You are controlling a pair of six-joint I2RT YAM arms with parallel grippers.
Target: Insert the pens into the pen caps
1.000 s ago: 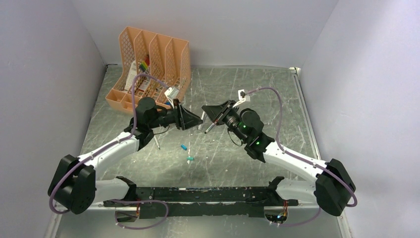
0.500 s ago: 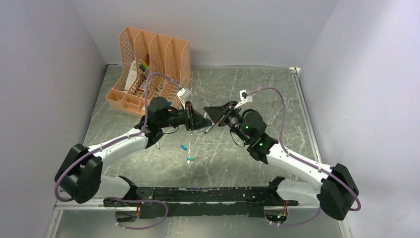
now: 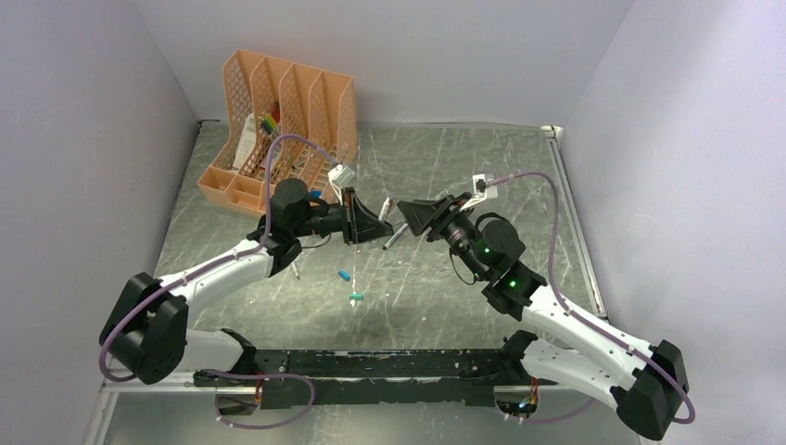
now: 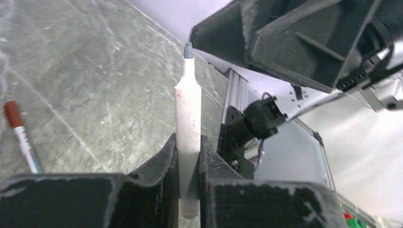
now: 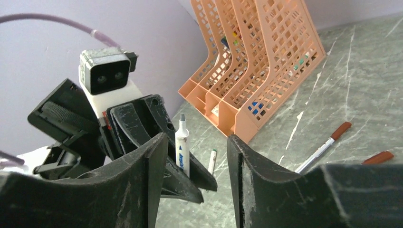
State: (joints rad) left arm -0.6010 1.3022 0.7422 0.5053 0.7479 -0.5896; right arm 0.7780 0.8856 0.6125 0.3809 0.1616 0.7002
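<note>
left gripper (image 4: 188, 145) clamped on an uncapped teal-tip pen (image 4: 188, 107), tip up, held above the table (image 3: 482, 167) at mid-workspace. right gripper (image 5: 196, 140) jaws apart, empty, facing it close. teal pen cap (image 3: 345, 275) lies on the table nearby.

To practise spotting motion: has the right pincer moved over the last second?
Yes. The right pincer has drawn back rightward, farther from the orange file rack, in the top view.
</note>
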